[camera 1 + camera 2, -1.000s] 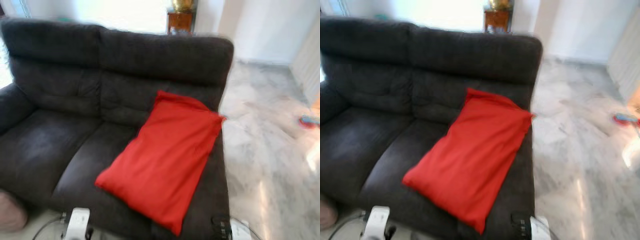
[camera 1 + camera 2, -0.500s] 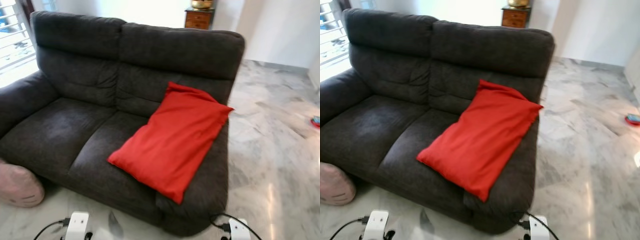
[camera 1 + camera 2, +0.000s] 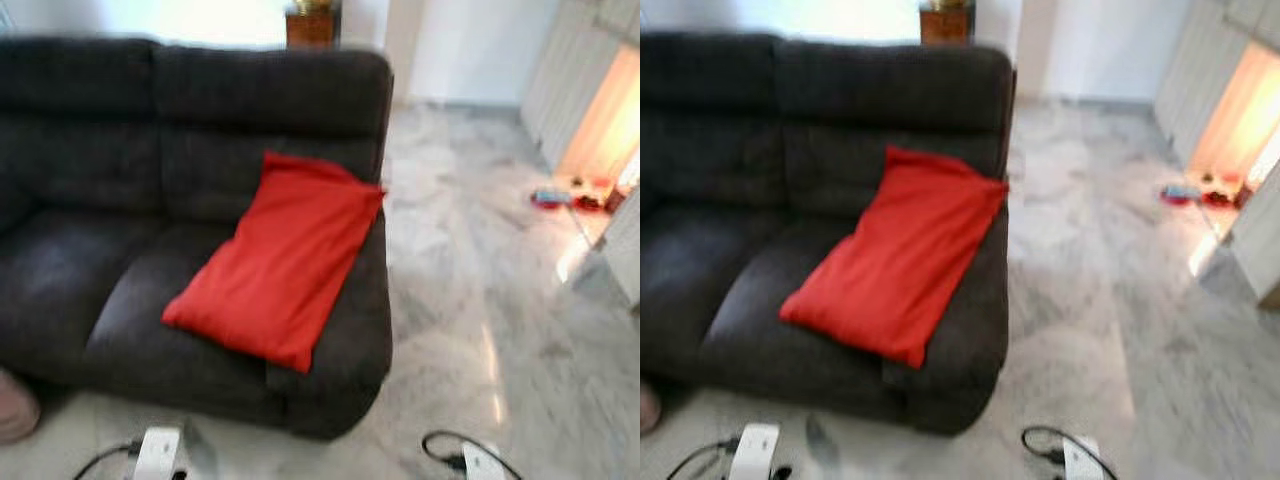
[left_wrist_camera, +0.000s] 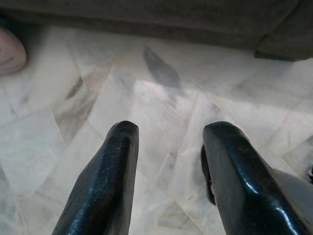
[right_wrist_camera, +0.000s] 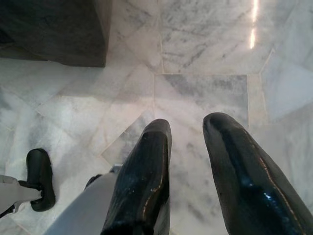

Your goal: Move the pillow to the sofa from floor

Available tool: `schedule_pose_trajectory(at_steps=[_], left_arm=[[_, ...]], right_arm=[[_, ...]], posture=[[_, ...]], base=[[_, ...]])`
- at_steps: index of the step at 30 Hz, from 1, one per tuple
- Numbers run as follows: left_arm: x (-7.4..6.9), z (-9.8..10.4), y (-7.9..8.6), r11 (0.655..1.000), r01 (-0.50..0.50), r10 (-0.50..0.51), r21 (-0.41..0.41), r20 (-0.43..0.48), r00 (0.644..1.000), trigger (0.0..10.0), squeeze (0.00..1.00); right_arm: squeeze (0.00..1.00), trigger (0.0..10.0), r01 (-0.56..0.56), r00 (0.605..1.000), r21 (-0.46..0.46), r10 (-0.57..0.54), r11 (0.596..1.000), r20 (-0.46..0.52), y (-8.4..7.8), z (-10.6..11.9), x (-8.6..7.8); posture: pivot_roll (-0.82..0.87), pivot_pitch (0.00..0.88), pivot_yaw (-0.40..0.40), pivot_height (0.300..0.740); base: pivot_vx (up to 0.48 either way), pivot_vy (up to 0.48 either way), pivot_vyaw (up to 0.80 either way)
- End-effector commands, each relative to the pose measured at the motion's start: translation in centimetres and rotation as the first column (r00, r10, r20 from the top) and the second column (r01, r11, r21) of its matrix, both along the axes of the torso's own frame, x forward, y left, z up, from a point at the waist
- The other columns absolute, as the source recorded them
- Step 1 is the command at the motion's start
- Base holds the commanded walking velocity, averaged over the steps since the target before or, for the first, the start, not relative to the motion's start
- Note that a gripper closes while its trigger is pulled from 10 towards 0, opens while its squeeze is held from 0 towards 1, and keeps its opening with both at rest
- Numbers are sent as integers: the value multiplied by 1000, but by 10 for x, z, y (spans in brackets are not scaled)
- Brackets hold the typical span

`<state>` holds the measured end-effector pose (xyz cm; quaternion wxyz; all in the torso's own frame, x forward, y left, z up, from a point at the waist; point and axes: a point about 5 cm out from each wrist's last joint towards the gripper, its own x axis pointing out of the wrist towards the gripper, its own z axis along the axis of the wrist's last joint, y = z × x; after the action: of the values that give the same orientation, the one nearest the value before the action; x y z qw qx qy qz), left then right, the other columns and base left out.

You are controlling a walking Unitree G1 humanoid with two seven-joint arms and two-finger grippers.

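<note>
Red fabric marks the pillow, which lies slanted on the right-hand seat of the dark grey sofa, its upper corner leaning on the backrest toward 1 o'clock and its lower edge reaching the seat's front toward 7 o'clock. Grey-veined marble floor spreads off at 3 o'clock of the sofa. Both arms hang low over that floor: the left gripper has its two black fingers apart with nothing between them, and the right gripper likewise stands parted and empty. A pink rounded object sits on the floor near the sofa's front.
</note>
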<state>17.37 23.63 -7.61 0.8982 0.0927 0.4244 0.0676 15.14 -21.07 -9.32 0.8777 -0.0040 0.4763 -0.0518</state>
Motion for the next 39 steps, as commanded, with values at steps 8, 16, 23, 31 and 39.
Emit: schedule_pose_trajectory(at_steps=[8, 16, 23, 31, 39], left_arm=[[-1, 0, 4, 1000, 12, -12, 8, -12, 1000, 10000, 0], [-1, 1, 7, 1000, 28, -27, 13, -19, 999, 10000, 0], [-2, 0, 5, 999, 32, -32, 10, -27, 999, 10000, 0], [-2, -1, 3, 1000, 20, -20, 2, -25, 999, 10000, 0], [-3, -1, 3, 1000, 8, -8, -2, -28, 1000, 10000, 0]], right_arm=[[0, 10000, 4, 1000, 9, -5, 1000, 3, 3, 0, 0], [0, 10000, 1, 1000, 23, -1, 1000, -6, 10, -2, -2], [0, 10000, -1, 1000, 27, 1, 1000, -10, 10, -3, -2], [0, 10000, 0, 1000, 25, 1, 1000, -7, 8, -2, -1], [0, 10000, 2, 1000, 28, -2, 1000, -1, 9, -1, 1]], posture=[[-7, 0, -21, 740], [-21, 0, 7, 740], [-20, 0, 1, 740], [-12, 0, -11, 740], [-8, 0, -16, 740]], base=[[0, 0, 0], [0, 0, 0], [0, 80, 0], [0, 283, 0], [0, 283, 0]])
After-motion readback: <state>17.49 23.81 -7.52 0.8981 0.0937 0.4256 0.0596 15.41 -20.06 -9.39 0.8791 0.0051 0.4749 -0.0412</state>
